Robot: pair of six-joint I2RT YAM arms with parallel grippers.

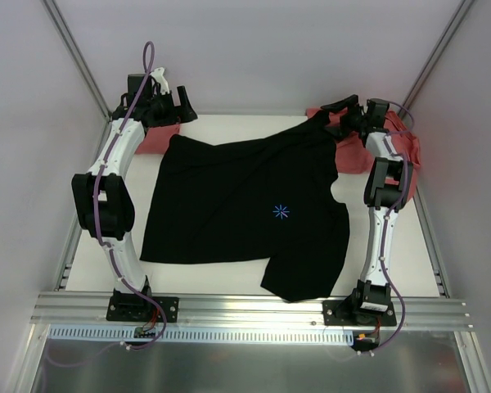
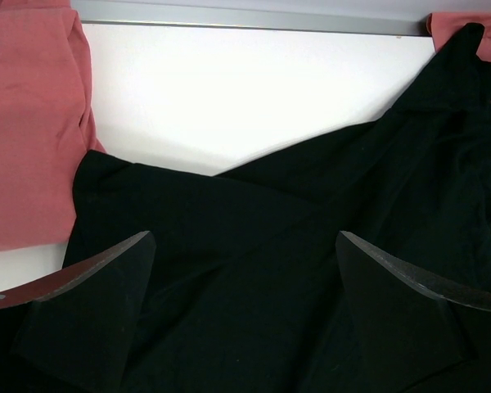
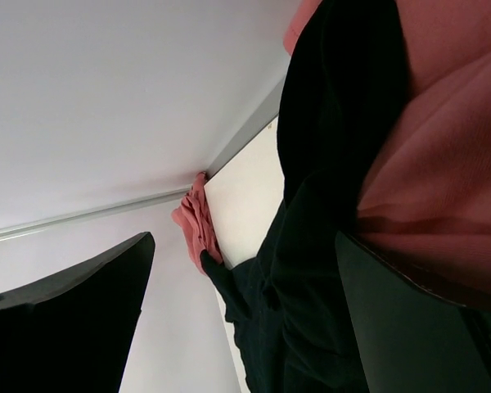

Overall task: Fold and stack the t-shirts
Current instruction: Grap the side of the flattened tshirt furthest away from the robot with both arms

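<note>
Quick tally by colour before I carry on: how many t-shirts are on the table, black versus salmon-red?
black t-shirt: 1
salmon-red t-shirts: 2, one heap at the far left, one at the far right
Total: 3
Each red heap is counted as one shirt. I cannot tell whether either hides more layers.

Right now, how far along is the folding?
Early. Done: nothing stacked. The black shirt lies spread, unfolded; one red shirt sits far left, another far right. In hand: nothing; left gripper and right gripper hover open near the black shirt's far corners. Left: all folding, stacking.
</note>
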